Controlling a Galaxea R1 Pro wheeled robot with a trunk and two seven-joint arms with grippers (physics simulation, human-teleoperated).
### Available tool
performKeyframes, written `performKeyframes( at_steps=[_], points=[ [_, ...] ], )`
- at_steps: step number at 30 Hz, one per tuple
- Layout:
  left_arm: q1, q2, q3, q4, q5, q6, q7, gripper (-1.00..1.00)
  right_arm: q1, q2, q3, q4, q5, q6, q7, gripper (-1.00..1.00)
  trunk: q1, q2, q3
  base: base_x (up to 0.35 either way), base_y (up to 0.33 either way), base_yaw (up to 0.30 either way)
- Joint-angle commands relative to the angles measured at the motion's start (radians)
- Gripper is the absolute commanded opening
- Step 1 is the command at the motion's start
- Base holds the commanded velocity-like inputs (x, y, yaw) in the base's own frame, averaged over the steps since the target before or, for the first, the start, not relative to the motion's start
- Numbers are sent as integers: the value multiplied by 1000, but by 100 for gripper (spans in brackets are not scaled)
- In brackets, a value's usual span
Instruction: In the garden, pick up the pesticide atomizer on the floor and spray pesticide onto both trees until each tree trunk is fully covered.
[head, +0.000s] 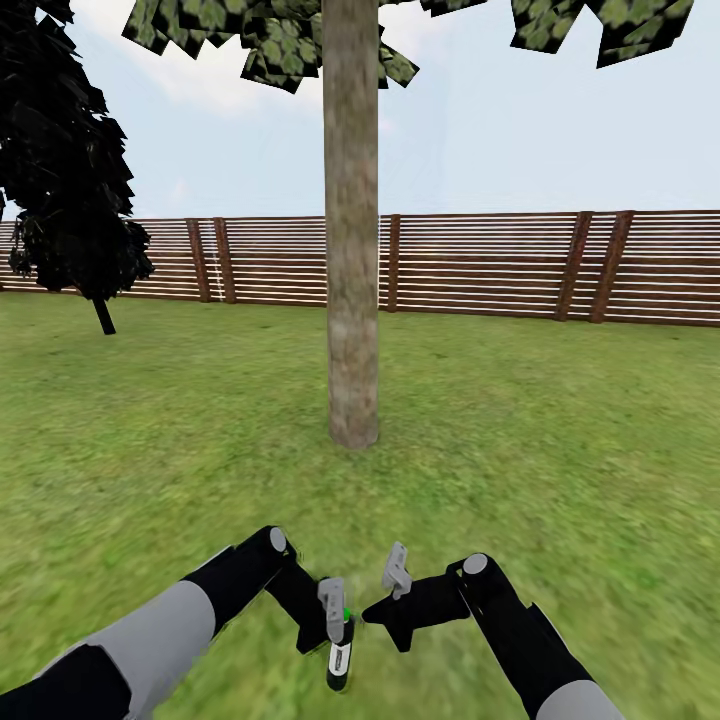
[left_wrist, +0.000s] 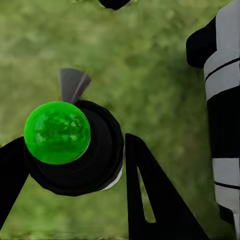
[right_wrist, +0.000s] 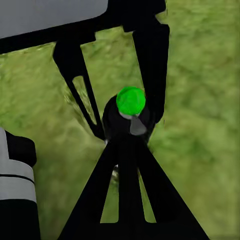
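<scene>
Bottle (head: 340, 655) off the grass, gripped by left gripper (head: 335, 625) (right gripper's (head: 397, 577) state unclear); trunk (head: 352, 300) ahead looks unsprayed.

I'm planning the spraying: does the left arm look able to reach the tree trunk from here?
Probably not: the tree trunk stands well ahead, and the left gripper holds the pesticide atomizer low, close in. Open grass lies between, so nothing seems to block a spray.

Black arm links, pale grey sleeves, grey joint caps, black triangular fingers
</scene>
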Motion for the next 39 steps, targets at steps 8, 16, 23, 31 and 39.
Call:
performKeyframes(
  at_steps=[8,16,23,31,39],
  points=[
    [0,166,8,14,5,62,30,-100,0,-3,-1,2,-1,0,47,-100,0,0,0,0,0,0],
    [8,177,133,20,63,232,365,-100,5,-15,-31,13,-6,0,38,100,0,0,0,0,0,0],
    [15,156,320,189,396,127,503,-100,14,-121,-626,203,-6,-17,-110,100,0,0,0,0,0,0],
    [17,62,330,401,681,-185,799,-100,14,-199,-1054,294,-6,-246,-468,100,0,0,0,0,0,0],
    [17,26,331,363,768,-199,1073,-100,14,-204,-1077,528,-10,-259,-763,100,0,0,0,0,0,0]
  ],
)
